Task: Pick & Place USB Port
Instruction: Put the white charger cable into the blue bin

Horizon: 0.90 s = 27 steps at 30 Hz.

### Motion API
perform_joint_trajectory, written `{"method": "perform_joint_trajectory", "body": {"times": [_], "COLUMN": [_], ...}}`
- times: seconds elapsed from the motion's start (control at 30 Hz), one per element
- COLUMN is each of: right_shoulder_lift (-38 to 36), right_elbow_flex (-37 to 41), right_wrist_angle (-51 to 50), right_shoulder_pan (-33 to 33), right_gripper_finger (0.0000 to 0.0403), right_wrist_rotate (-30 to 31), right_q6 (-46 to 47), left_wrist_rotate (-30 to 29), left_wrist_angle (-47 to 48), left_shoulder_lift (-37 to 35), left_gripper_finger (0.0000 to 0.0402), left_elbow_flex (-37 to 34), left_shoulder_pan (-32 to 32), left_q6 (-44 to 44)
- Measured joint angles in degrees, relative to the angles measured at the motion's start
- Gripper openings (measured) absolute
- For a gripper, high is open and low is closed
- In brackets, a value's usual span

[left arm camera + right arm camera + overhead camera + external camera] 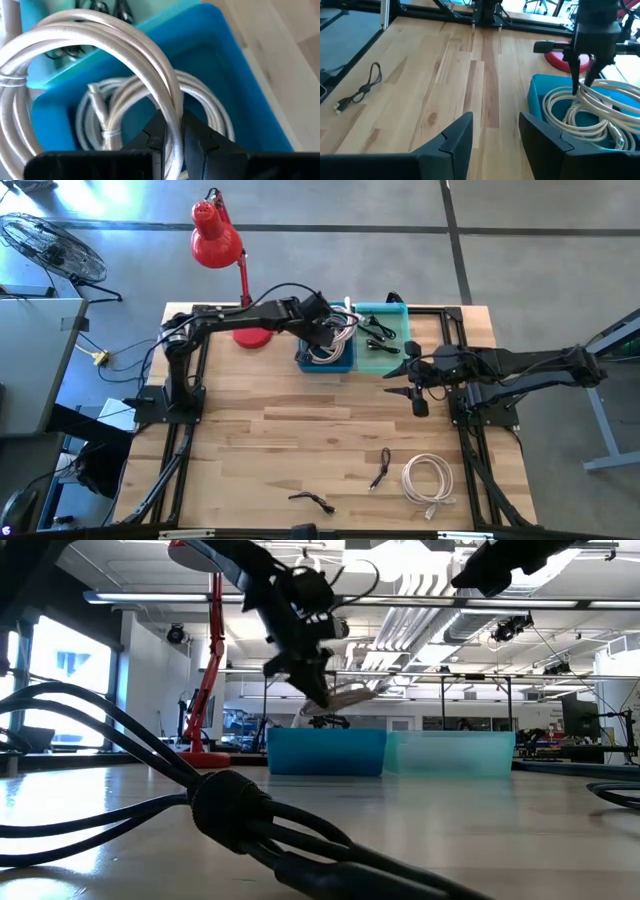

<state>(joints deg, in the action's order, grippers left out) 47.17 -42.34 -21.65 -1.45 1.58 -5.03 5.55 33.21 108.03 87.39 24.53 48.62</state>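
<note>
So, my left gripper (338,332) hangs over the blue bin (325,360), fingers clamped on a white cable coil (125,60); another white coil (150,107) lies inside the bin beneath it. Just beside sits the teal bin (385,340) with dark cables in it. My right gripper (418,392) hovers near it, fingers spread and empty. Toward the near edge of the table (300,440) lie two black cables (380,468) and a white coil (428,480).
</note>
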Motion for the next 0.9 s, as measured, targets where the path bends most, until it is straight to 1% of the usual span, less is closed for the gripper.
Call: {"method": "perform_joint_trajectory", "body": {"times": [0.1, 0.23, 0.47, 0.57, 0.83, 0.9], "right_shoulder_lift": [0.0, 0.0, 0.0, 0.0, 0.0, 0.0], "right_elbow_flex": [0.8, 2.5, 3.9, 3.9, 3.9, 3.9], "right_wrist_angle": [0.0, 0.0, -0.2, 0.5, 0.9, 0.9], "right_shoulder_pan": [0.0, 0.0, 0.0, 0.0, 0.0, 0.0], "right_gripper_finger": [0.0153, 0.0154, 0.0154, 0.0154, 0.0154, 0.0154], "right_wrist_rotate": [0.2, 2.5, 6.7, 6.9, 6.4, 5.5], "right_q6": [0.0, 0.0, -0.3, -0.3, -0.3, 0.0], "left_wrist_rotate": [-0.2, -0.5, -0.8, -1.2, -0.3, -0.1], "left_wrist_angle": [0.7, 1.7, 3.5, 2.6, 6.5, 6.3], "left_shoulder_lift": [1.8, 3.5, 4.5, 4.5, 4.7, 5.1], "left_gripper_finger": [0.0030, 0.0030, 0.0030, 0.0030, 0.0031, 0.0049], "left_elbow_flex": [0.0, 0.0, -0.1, 0.0, 0.0, -0.1], "left_shoulder_pan": [0.8, 1.1, 1.4, 1.4, 2.3, 2.6], "left_q6": [-0.1, -1.1, -0.9, -0.6, -0.4, -0.4]}}
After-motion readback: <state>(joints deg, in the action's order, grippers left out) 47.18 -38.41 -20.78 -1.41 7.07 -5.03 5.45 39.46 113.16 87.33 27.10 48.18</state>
